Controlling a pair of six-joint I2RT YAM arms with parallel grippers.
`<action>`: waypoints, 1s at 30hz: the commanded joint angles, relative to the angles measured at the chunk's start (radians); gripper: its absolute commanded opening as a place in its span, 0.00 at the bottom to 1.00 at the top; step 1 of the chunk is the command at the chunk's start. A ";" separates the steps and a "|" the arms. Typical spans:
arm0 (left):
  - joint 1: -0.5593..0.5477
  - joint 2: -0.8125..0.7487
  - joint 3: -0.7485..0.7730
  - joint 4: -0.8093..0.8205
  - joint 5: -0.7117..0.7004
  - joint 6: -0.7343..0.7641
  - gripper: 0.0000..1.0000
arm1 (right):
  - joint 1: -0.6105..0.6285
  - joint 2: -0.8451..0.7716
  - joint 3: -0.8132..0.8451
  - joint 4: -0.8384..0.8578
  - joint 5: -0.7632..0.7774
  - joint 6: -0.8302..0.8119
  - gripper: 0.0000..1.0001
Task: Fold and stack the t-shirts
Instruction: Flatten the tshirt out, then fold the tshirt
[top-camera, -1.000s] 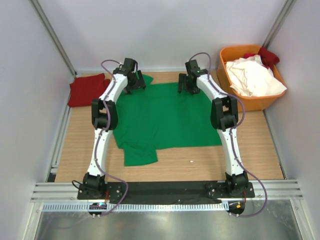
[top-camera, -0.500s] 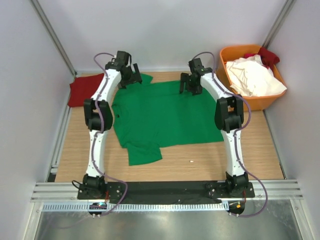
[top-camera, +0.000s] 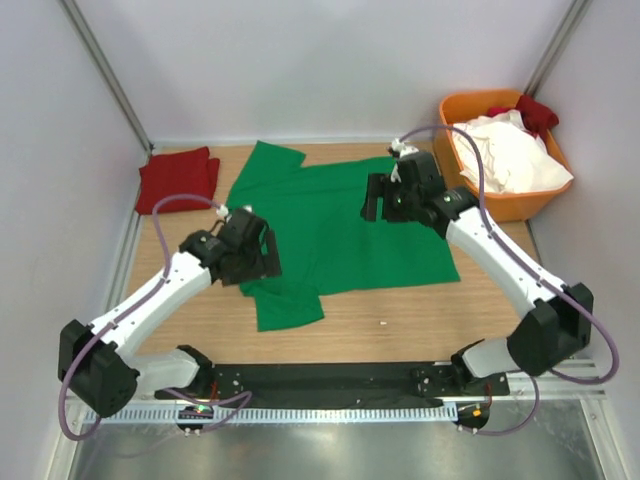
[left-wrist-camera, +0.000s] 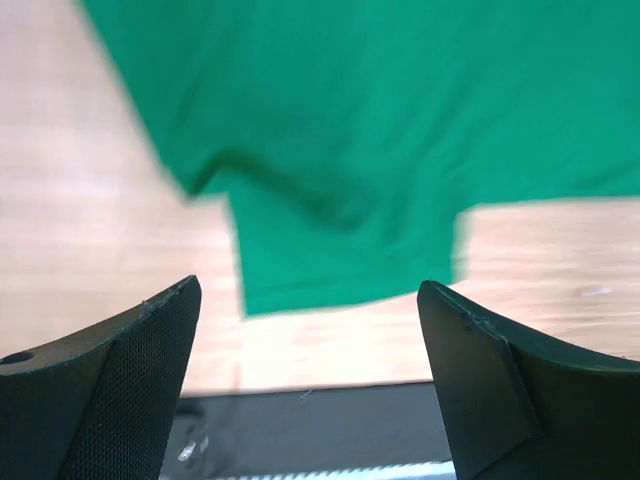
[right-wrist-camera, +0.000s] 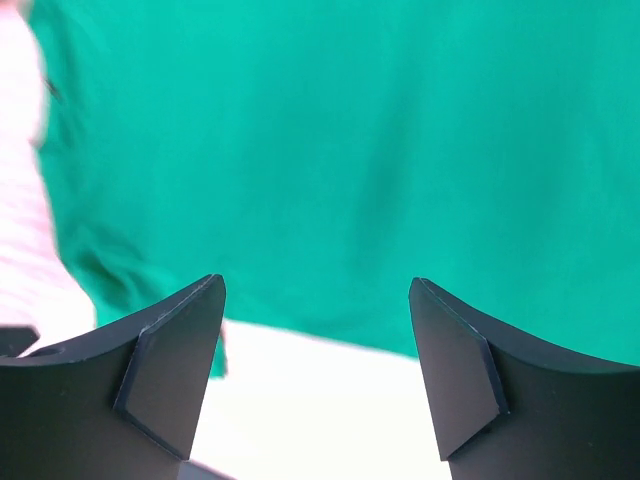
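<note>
The bright green t-shirt (top-camera: 335, 225) lies spread flat on the wooden table, one sleeve (top-camera: 288, 310) toward the near edge and one at the far left. My left gripper (top-camera: 254, 260) is open and empty, above the shirt's near-left part; its wrist view shows the green shirt (left-wrist-camera: 380, 120) and the near sleeve between the jaws (left-wrist-camera: 310, 395). My right gripper (top-camera: 384, 198) is open and empty above the shirt's far-right part; green cloth (right-wrist-camera: 330, 150) fills its view (right-wrist-camera: 316, 375). A folded dark red shirt (top-camera: 177, 178) lies at the far left.
An orange bin (top-camera: 500, 205) at the far right holds white shirts (top-camera: 510, 152) and a red one (top-camera: 535, 110). Bare wood (top-camera: 400, 320) shows along the near edge, with the black base strip (top-camera: 330, 378) below it. Walls close in on both sides.
Both arms have drawn back from the shirt's far edge. The left arm rose and swung toward the near left; the right moved slightly nearer. The far-left sleeve now lies uncovered.
</note>
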 joint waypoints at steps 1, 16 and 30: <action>-0.041 -0.052 -0.135 -0.015 -0.095 -0.157 0.89 | 0.015 -0.082 -0.163 0.046 0.016 0.056 0.81; -0.108 -0.106 -0.462 0.253 -0.065 -0.340 0.71 | 0.046 -0.274 -0.296 -0.020 0.053 0.084 0.81; -0.220 -0.031 -0.557 0.371 -0.055 -0.406 0.35 | 0.046 -0.279 -0.325 -0.045 0.099 0.064 0.81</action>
